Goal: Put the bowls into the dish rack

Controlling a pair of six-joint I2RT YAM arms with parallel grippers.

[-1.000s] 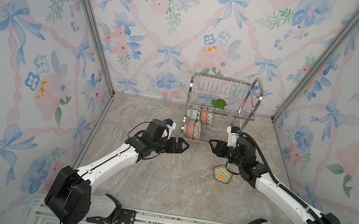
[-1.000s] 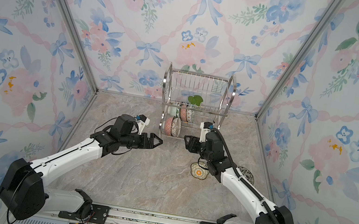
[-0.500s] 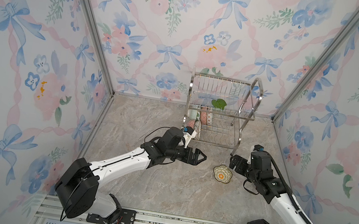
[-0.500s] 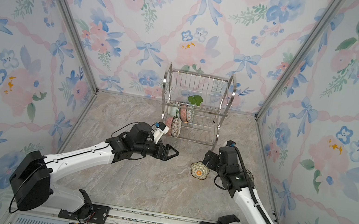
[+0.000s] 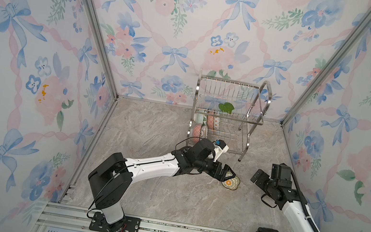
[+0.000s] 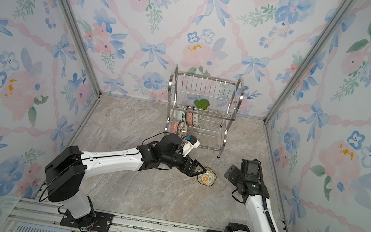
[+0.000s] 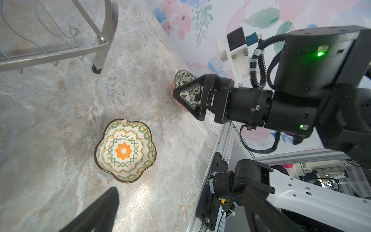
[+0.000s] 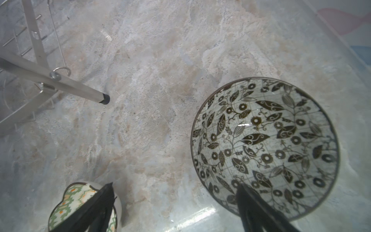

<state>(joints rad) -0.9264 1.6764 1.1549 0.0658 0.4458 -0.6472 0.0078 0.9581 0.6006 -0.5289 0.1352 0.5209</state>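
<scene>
As left gripper (image 5: 227, 175) reaches across middle, scalloped bowl (image 5: 231, 183) sits upright on table (image 5: 152, 129) just ahead of jaws, in front of dish rack (image 5: 230, 81). Bowl near-round, no long axis to match. Left arm nearer; jaws spread wide, empty, rim contact unclear. Right gripper (image 7: 187, 97), equally wide and empty, hangs over dark floral bowl (image 8: 265, 148) farther right.

Bright even light, soft shadows, glare on the table (image 8: 202, 213)
</scene>
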